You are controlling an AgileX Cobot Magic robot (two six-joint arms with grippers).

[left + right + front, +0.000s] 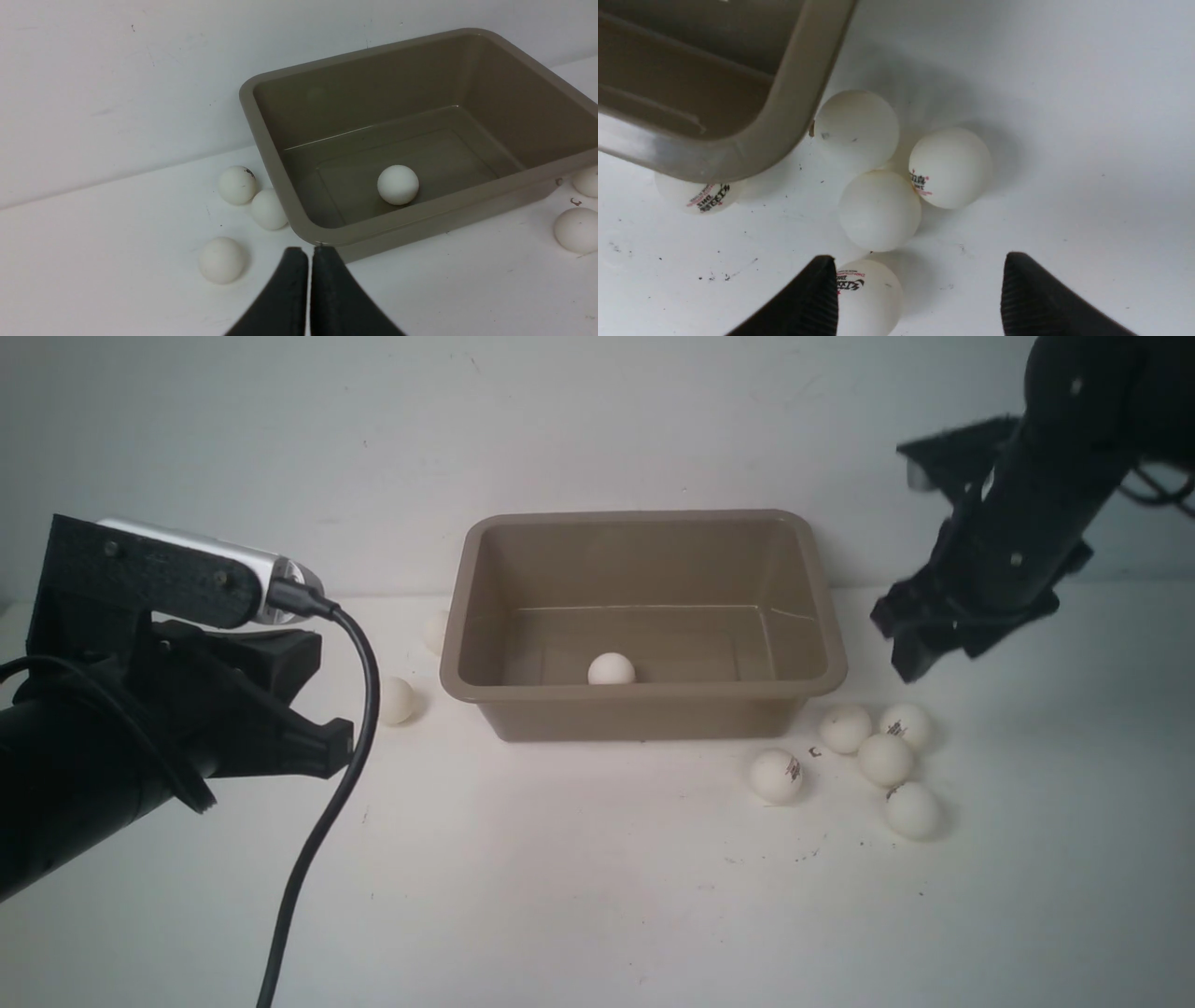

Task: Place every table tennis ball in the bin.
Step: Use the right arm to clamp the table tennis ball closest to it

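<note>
While the right hand (920, 257) hangs spread, the left hand (310, 252) is pressed together.

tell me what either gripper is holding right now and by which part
Nothing is held. The left gripper is shut and empty beside the bin. The right gripper hangs open above the loose table tennis balls, gripping none.
</note>
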